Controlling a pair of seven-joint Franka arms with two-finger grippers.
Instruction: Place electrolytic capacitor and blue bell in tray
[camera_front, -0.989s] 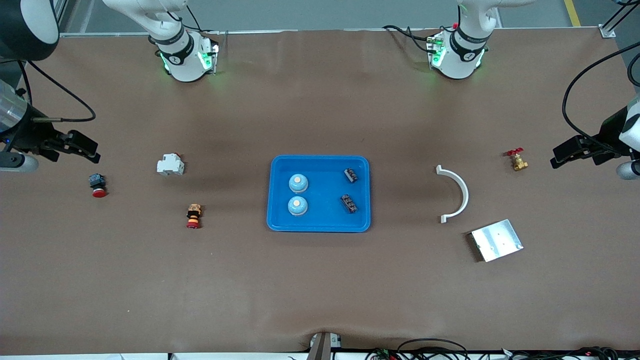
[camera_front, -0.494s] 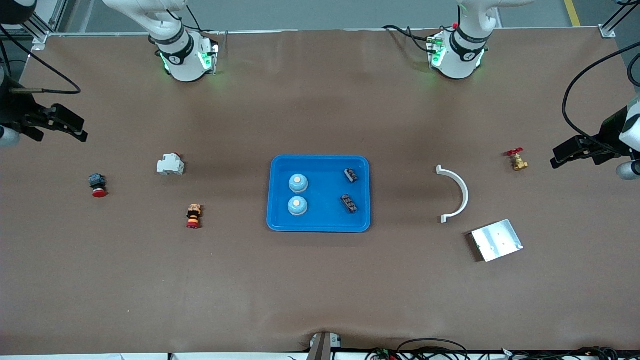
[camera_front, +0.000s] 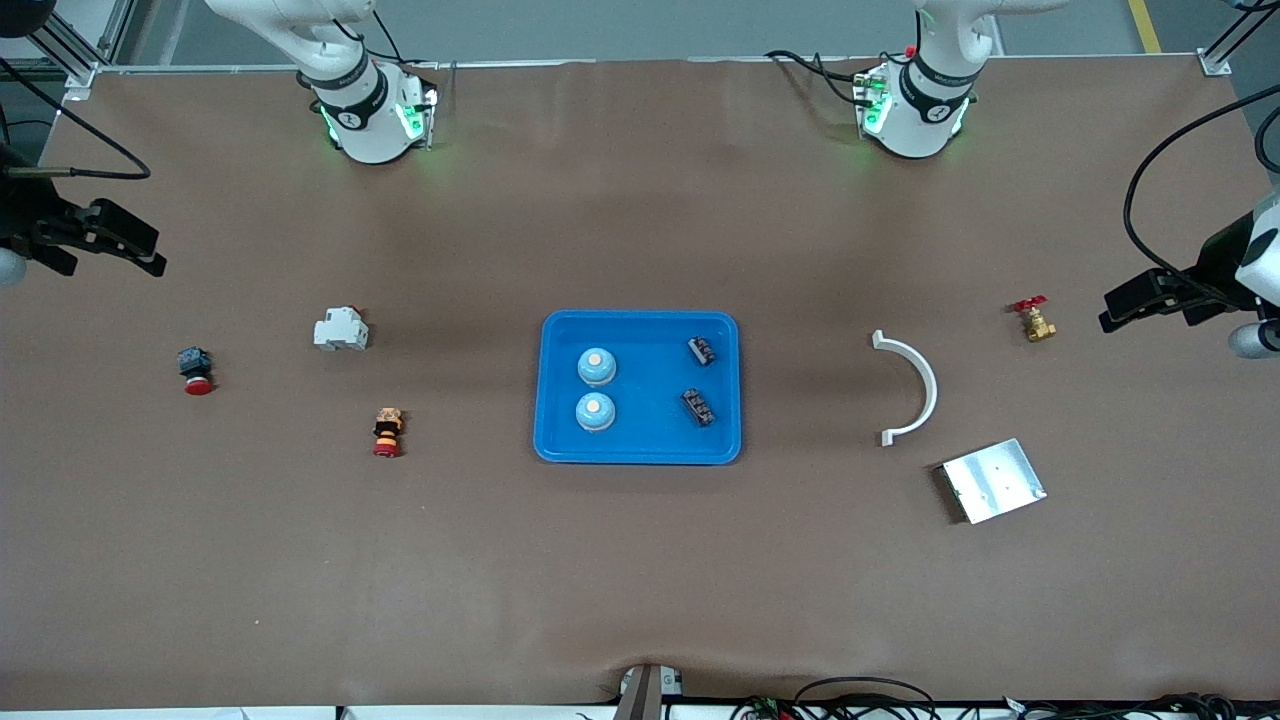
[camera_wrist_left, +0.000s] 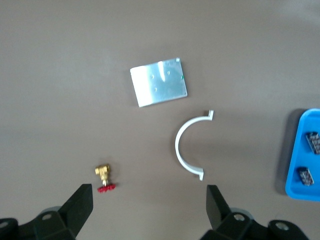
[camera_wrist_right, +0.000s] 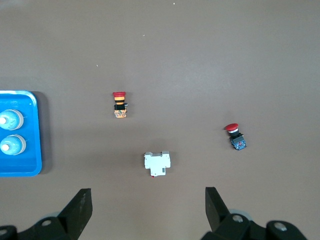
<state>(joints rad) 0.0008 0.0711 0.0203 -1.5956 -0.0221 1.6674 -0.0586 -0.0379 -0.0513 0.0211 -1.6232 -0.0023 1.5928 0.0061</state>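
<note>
while checking the tray, set mid-table between the two arms' ends, count four parts inside it. toward the right arm's end: one blue bell and, nearer the front camera, another, both upright. toward the left arm's end: one electrolytic capacitor and, nearer the camera, a second, both lying flat. all apart from each other and off the rim.

by the look of it, placing done, with no further bell or capacitor out on the table. step in hand, most likely: pulling back to rest. best done by keeping both arms high and well apart from the tray, never sweeping over it or brushing its rim.

left gripper: fingers spread wide, empty, up over the left arm's end of the table, near the brass valve. between valve and tray, a white curved bracket and a silver plate.

right gripper: likewise spread, empty, up over the right arm's end, above the red push button. closer to the tray, a white breaker and an orange-and-red button. leave all of these alone.
</note>
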